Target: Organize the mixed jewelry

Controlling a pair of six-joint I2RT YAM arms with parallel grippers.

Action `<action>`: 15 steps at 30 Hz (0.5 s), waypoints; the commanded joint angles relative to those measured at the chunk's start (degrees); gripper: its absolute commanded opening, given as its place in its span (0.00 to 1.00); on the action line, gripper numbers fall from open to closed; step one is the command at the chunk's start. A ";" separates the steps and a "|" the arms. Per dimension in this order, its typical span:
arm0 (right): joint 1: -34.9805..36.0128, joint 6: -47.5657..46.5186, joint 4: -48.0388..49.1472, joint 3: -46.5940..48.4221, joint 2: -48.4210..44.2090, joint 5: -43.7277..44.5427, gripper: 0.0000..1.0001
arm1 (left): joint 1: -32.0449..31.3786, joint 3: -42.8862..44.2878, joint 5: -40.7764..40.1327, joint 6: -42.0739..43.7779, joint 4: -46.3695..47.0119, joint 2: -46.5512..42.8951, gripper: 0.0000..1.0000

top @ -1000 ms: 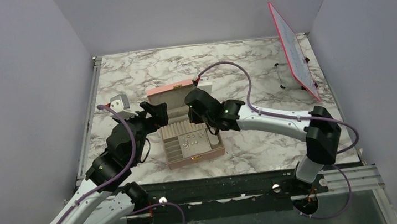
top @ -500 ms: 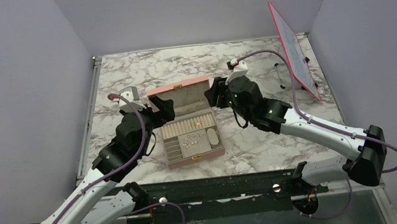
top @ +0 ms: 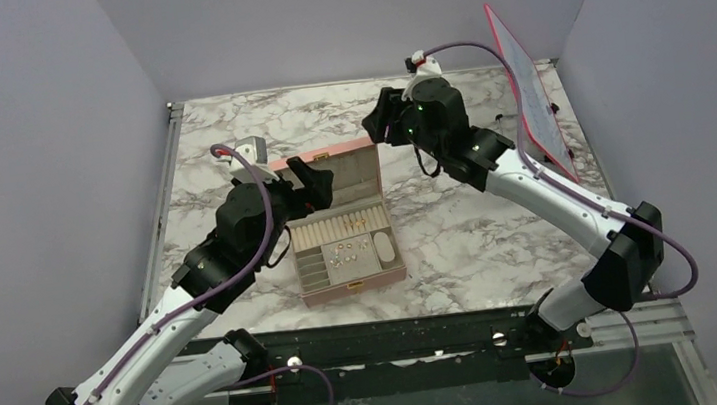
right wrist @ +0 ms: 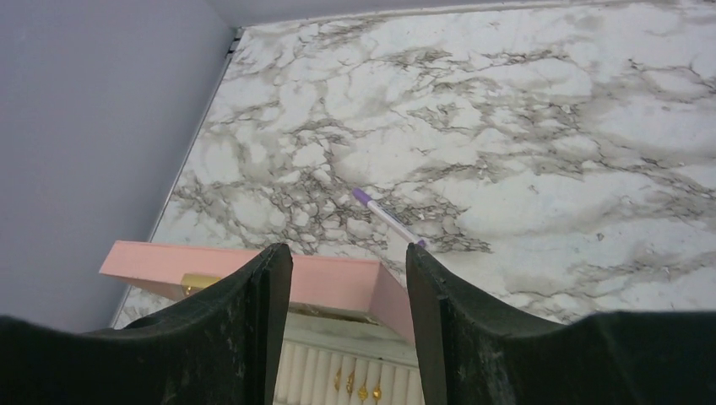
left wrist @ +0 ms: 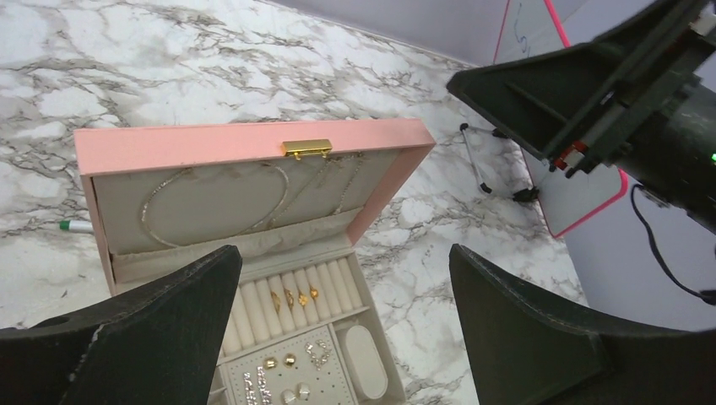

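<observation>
Near edge: bare white-and-grey marble-patterned tabletop (top: 500, 248) runs along the front and right of the pink rectangular box with beige lining (top: 358, 285). The box sits left of centre, its lid stood open toward the far side. In the base, small metallic earring pieces (left wrist: 291, 375) lie on the flat pad of the near middle compartment, beside an oval beige cushion (left wrist: 365, 371). Just behind them, tiny gold-coloured rings (left wrist: 295, 297) are seated in the row of ring rolls, toward its right end. The left pincer (left wrist: 344, 261) hangs over the left side of the box near the lid, fingers spread wide, touching nothing. Thin chains (left wrist: 219, 202) lie against the lid lining. A thin green-tipped pen (left wrist: 76, 226) rests on the tabletop just left of the lid. A thin purple-capped pen (right wrist: 388, 218) lies just behind the lid's right end. The right pincer (right wrist: 348, 253) is raised beyond the lid's far right corner, fingers apart and empty, with open marble past it to the back wall. A red-framed whiteboard (top: 529, 94) leans at the far right edge, well apart from the box.
</observation>
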 commanded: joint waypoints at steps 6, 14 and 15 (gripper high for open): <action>-1.38 -3.79 -9.17 8.44 8.53 -12.04 0.56 | 0.19 4.06 3.55 1.77 -0.12 1.54 0.94; -1.38 -4.89 -12.27 6.08 8.00 -16.62 0.54 | 0.19 5.95 2.79 3.15 -0.85 2.68 0.94; -1.38 -5.07 -12.62 5.61 7.73 -17.07 0.54 | 0.19 6.11 2.70 3.24 -0.97 2.78 0.94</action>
